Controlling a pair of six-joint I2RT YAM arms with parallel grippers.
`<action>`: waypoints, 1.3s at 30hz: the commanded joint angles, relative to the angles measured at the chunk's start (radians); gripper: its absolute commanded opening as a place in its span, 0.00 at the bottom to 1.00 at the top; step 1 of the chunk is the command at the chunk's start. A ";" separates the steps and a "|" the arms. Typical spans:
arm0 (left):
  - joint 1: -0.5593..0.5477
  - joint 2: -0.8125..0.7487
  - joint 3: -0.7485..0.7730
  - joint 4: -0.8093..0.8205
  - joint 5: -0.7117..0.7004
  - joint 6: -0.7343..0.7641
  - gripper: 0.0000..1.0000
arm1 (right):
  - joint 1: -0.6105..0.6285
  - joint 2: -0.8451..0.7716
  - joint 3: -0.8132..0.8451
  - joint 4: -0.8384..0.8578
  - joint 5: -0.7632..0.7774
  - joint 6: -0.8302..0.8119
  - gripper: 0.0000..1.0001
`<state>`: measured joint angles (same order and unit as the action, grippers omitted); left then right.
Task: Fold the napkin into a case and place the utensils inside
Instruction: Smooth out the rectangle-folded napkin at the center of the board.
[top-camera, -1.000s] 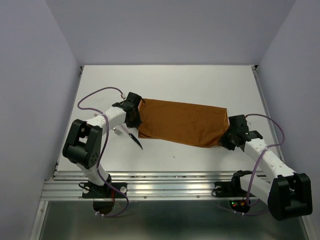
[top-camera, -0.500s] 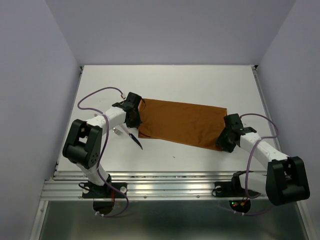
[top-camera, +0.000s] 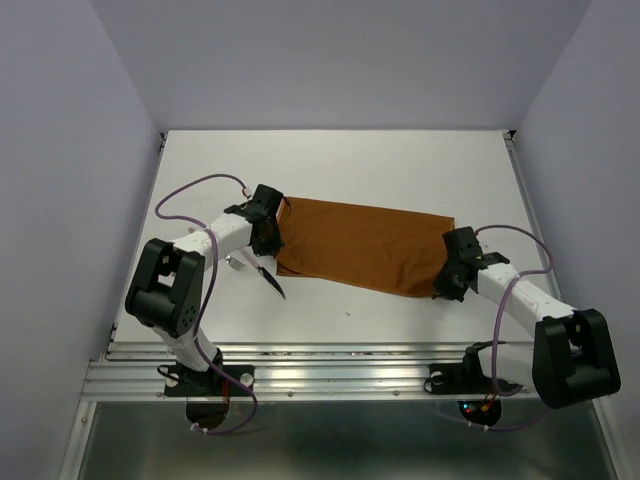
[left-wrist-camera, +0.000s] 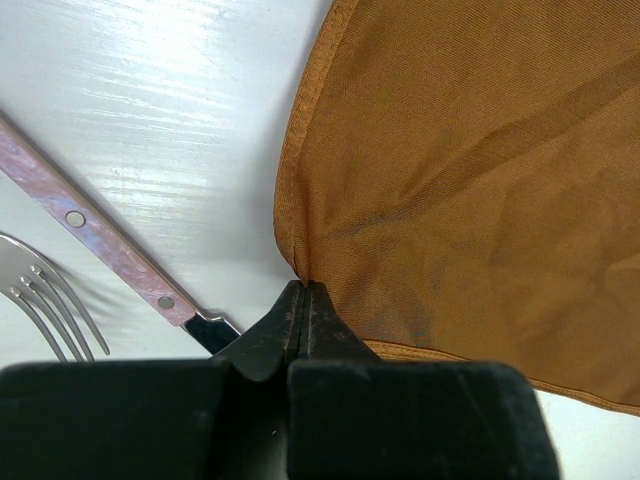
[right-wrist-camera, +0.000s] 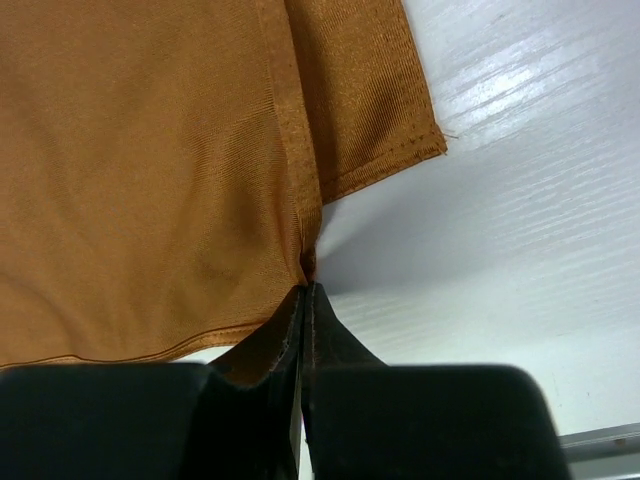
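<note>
Left gripper (left-wrist-camera: 303, 292): jaws closed, pinching the left edge of the napkin (top-camera: 365, 245), center-left of the top view.
Right gripper (right-wrist-camera: 303, 287): jaws closed, pinching the napkin's lower right hem, with cloth bunching at the tips.
Napkin: lying as a wide rectangle mid-table (top-camera: 400, 165), spanning between both grippers.
Knife (left-wrist-camera: 110, 262): lying just left of the napkin, with its blade end visible below the left gripper in the top view.
Fork (left-wrist-camera: 55, 305): lying beside the knife, lower left of the left wrist view.
</note>
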<state>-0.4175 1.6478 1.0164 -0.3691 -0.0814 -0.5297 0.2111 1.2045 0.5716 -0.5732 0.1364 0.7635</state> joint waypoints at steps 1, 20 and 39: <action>-0.006 -0.040 0.031 -0.031 -0.009 0.023 0.00 | 0.014 -0.038 0.059 -0.043 0.035 0.002 0.01; 0.025 0.164 0.709 -0.186 0.035 0.118 0.00 | -0.136 0.334 0.833 -0.054 0.255 -0.194 0.01; 0.060 0.503 1.098 -0.106 0.186 0.181 0.00 | -0.191 0.658 1.170 0.142 0.192 -0.300 0.01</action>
<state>-0.3641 2.1857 2.0960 -0.5133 0.0578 -0.3737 0.0265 1.8938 1.7363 -0.5037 0.3248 0.4999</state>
